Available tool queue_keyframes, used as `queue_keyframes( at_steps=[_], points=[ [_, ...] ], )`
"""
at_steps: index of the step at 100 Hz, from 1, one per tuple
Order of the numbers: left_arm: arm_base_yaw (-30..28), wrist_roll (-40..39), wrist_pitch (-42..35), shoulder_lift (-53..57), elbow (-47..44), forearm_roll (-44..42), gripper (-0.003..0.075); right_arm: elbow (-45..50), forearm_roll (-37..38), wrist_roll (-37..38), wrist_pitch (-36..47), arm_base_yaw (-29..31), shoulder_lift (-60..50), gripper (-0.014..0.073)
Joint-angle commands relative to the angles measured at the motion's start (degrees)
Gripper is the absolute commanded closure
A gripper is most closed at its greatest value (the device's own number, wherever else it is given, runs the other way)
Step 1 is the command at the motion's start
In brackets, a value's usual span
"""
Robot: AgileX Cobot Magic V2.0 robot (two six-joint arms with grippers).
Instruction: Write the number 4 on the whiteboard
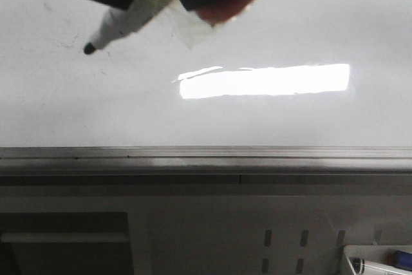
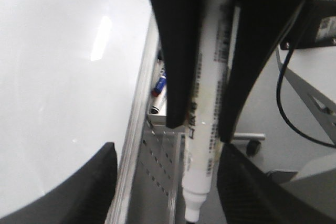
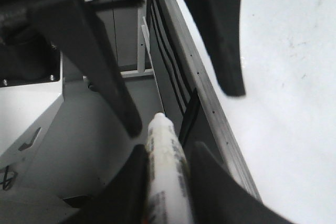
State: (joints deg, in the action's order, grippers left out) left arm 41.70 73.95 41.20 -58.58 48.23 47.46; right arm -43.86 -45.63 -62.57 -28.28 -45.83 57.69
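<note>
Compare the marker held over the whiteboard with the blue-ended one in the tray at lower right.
The held marker is tilted over the whiteboard, its black tip bare; the tray marker lies in a tray below the board's rail. The held marker is clamped by the right gripper; nothing touches the tray marker. The held marker shows a white barrel, the tray marker a blue end. Both look like board markers.

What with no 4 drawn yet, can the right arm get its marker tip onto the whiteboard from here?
Probably yes: the right gripper is shut on the marker, whose tip hangs over bare whiteboard with nothing between them; contact is unclear.
</note>
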Motion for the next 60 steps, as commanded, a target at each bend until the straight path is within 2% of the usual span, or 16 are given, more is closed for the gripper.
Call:
queue_keyframes(
  at_steps=[1,17,31,43,57,60],
  points=[
    [-2.3,-1.0,-4.1,3.8,-0.2,5.5,0.0346,0.5,-1.8,-0.5,4.6,1.3,-1.9,0.0637],
    [-8.8,-1.0,-9.6,11.4,-6.8,10.7,0.0392,4.4,-2.2,0.5,8.0,3.9,-5.0,0.0637],
    [-15.0,-1.3,-14.7,19.3,-14.0,18.5,0.0465,6.5,-3.1,0.9,8.6,6.4,-7.2,0.0637],
    [-18.9,-1.3,-16.5,25.3,-19.5,28.2,0.0572,6.7,-4.4,0.9,10.6,7.5,-7.3,0.0637],
    [-20.3,-1.3,-16.1,29.9,-22.8,30.4,0.0734,6.7,-4.6,0.9,20.3,7.7,-6.6,0.0637],
    [-20.2,-1.3,-15.9,30.4,-23.1,30.3,0.0739,6.6,-4.6,0.9,22.3,7.8,-6.5,0.0637]
  ],
)
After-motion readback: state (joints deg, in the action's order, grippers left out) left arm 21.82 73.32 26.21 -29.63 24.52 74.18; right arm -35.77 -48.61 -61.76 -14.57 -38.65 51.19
